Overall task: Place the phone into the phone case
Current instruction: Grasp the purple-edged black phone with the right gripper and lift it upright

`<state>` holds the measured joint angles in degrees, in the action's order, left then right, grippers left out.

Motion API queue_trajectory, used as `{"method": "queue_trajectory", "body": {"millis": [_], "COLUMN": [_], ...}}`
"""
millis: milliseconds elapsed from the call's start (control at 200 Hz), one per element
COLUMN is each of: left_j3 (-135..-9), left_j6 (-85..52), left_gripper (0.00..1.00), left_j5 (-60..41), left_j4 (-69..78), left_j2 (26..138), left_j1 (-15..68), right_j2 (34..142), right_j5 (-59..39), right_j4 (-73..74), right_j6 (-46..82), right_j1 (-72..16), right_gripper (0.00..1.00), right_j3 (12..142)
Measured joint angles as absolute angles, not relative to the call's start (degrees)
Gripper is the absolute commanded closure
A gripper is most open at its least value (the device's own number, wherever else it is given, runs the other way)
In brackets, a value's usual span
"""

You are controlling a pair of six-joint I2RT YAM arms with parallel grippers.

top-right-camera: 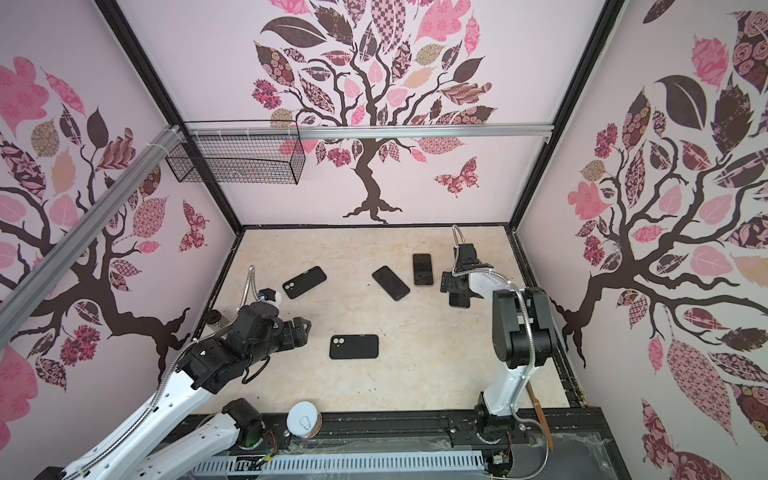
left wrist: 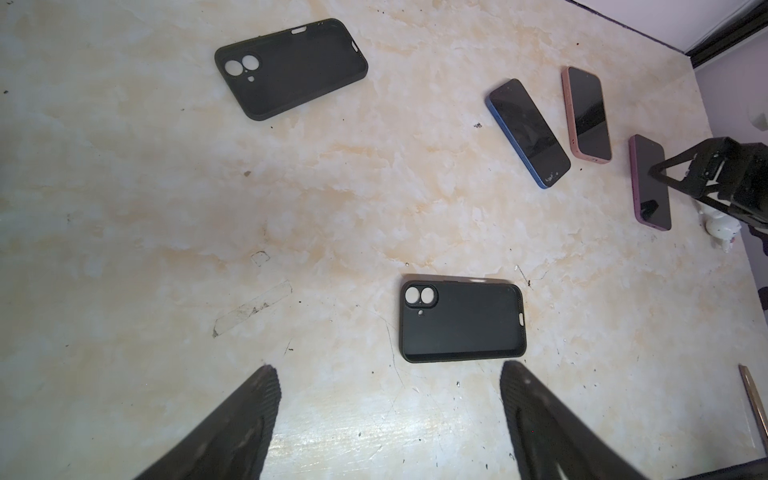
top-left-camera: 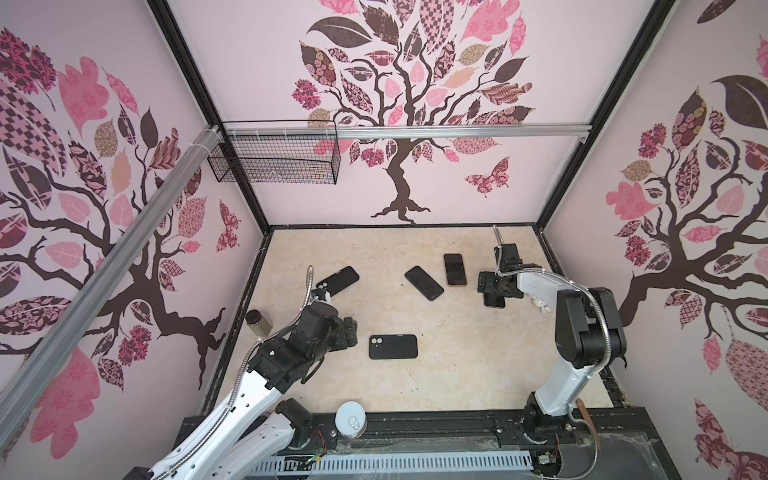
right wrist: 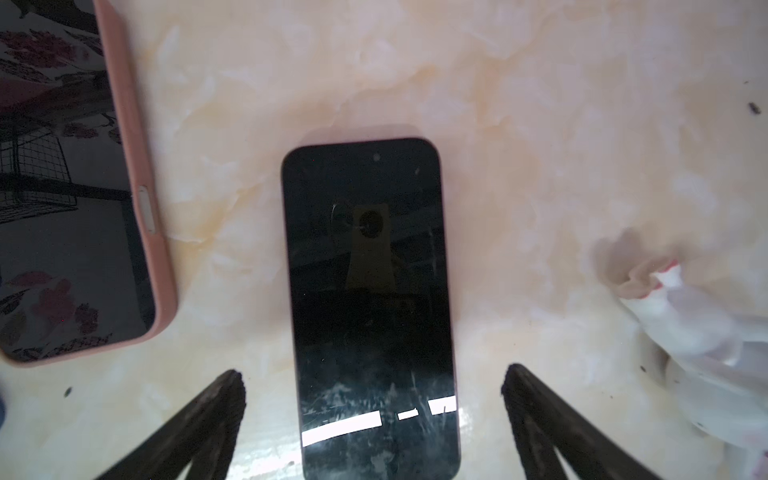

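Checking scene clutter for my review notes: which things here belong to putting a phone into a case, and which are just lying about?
Job: near black phone case, far black phone case, blue-edged phone, pink-edged phone, purple-edged phone.

Lying about: small jar, pull-tab can, white figurine, wire basket.

Both top views: bright, even, diffuse light. The desk (top-left-camera: 457, 374) is well lit; shadows beneath the arms are faint and soft-edged. Strong wide-angle distortion: the frame posts (top-left-camera: 183, 62) splay outward toward the corners.

Left wrist view: a broad soft shadow lies on the desk, with a pale glare patch between the fingers (left wrist: 249, 415) of the left claw (left wrist: 387, 368), which are out of focus.

Right wrist view: the phone (right wrist: 370, 291) screen carries a broken white glare streak. The pink-cased phone (right wrist: 141, 232) mirrors the wall pattern. The white object (right wrist: 698, 332) is blurred.
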<state>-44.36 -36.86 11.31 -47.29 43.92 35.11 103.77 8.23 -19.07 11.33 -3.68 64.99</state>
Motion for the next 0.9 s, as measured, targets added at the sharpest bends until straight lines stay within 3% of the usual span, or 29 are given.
{"method": "queue_trajectory", "body": {"millis": [380,900], "left_j3": [-43.0,-42.9], "left_j6": [-36.9,-36.9], "left_gripper": [0.14,0.14], "left_j5": [10.0,9.7], "left_j4": [-47.2,-47.2], "left_j2": [44.8,45.8], "left_j1": [35.1,35.1], "right_j2": [109.3,110.4], "right_j5": [5.8,5.7], "right_j4": [-19.5,-19.3], "right_j6": [11.8,11.8], "right_j1": [-3.1,-2.8], "right_gripper": [0.03,0.27], "right_j3": [67.5,68.6]}}
